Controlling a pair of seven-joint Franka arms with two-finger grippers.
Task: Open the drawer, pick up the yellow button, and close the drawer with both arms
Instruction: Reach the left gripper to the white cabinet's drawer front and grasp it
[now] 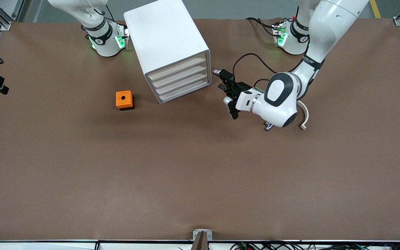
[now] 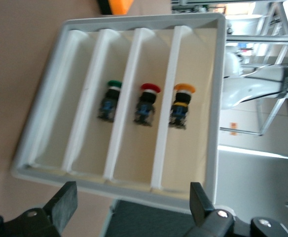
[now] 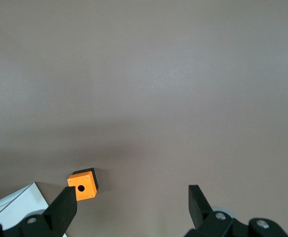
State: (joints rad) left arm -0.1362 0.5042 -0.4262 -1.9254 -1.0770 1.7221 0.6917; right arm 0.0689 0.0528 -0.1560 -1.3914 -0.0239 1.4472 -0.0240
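Observation:
The white cabinet (image 1: 165, 38) stands near the robots' bases with four open compartments. The uppermost compartment (image 1: 177, 67) shows in the left wrist view (image 2: 196, 153) with the orange-capped button (image 2: 181, 106) lying inside it. My left gripper (image 1: 226, 95) is open and empty, well above the table just in front of the cabinet's open front, its fingers (image 2: 65, 205) apart and short of the cabinet's edge. My right gripper (image 3: 132, 205) is open and empty, high over the table; it shows at the left edge of the front view.
An orange cube with a hole (image 1: 124, 100) sits on the table beside the cabinet, toward the right arm's end; it also shows in the right wrist view (image 3: 83, 184). A red-capped button (image 2: 146, 103) and a green-capped button (image 2: 110, 101) lie in lower compartments.

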